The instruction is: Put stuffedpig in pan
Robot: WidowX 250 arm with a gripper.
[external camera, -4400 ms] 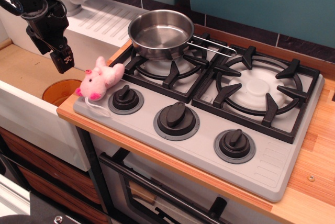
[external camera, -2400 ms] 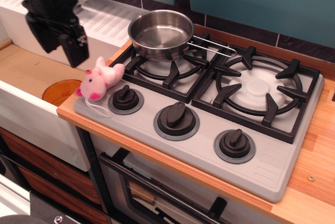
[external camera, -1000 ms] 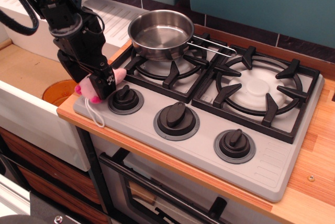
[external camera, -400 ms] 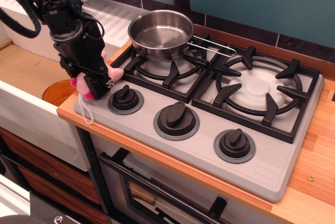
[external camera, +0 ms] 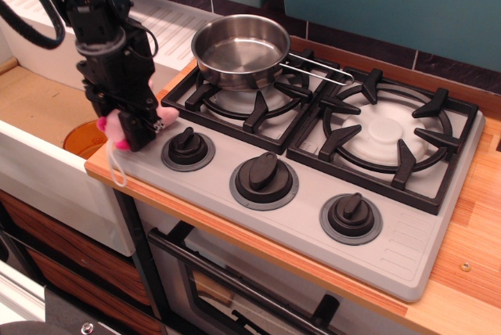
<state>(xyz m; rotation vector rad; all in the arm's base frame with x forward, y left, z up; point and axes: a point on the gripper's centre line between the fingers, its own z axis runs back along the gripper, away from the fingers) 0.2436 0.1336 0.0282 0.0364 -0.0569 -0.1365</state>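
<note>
Wooden counter [external camera: 470, 229] carrying a grey stove top [external camera: 407, 241] with two black grated burners and three black knobs [external camera: 264, 178] in a row along the front edge; teal wall panels with a dark tile strip behind, at 12 o'clock. White sink [external camera: 47, 174] off to 9 o'clock, with a white ribbed drainboard [external camera: 168, 26] behind it and an orange round thing [external camera: 82, 139] down in the basin. Oven door with a dark handle below the stove. Steel pan [external camera: 241, 49] sitting on the rear-left burner, empty, its wire handle pointing toward 3 o'clock. Black tool [external camera: 133, 127] at the stove's left front corner, closed around the pig [external camera: 113, 127], with only bits of pink plush showing at either side of the fingers: a darker pink patch at 9 o'clock and a paler bit at 3 o'clock. White string [external camera: 116, 169] dangling from the toy toward 6 o'clock, over the counter edge. Pig well apart from the pan, which lies at about 1 o'clock from the tool. No readable writing or brand marks visible anywhere.
</note>
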